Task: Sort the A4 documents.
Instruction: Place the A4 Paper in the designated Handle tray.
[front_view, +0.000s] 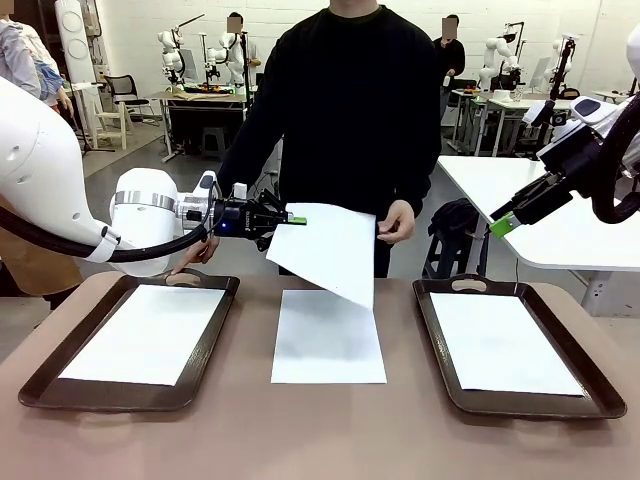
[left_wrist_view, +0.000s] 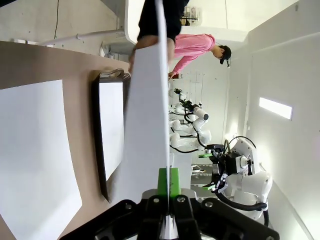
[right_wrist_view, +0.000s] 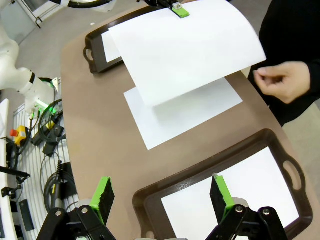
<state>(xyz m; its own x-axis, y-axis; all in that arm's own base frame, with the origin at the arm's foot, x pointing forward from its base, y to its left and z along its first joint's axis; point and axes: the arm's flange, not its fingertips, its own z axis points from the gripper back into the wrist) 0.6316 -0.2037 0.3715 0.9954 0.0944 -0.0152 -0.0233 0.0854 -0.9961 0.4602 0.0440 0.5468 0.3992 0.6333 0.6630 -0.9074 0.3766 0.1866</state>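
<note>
- Paper is lying flat in the left tray: the left sheet, its long axis running away from the robot.
- The left gripper is reaching in from the left, its jaws pressed together on one edge of the held sheet, which is hanging tilted in the air over the middle of the table.
- By my reading, the left tray is lying down and to the left of the held sheet, on the left arm's own side. That arm is the nearer one, and the sheet would need lowering flat with its long axis along the tray's.
- The middle sheet is resting on the bare table between the trays, under the held sheet and apart from it.
- A person's hand is hovering near the held sheet's far corner; the right wrist view is showing a gap between them.
- The right tray is holding the right sheet, flat.
- The right gripper is hanging high at the right, well apart from the paper, fingers spread wide and gripping nothing.
- No brand, label or writing is showing legibly; every sheet is looking blank.
</note>
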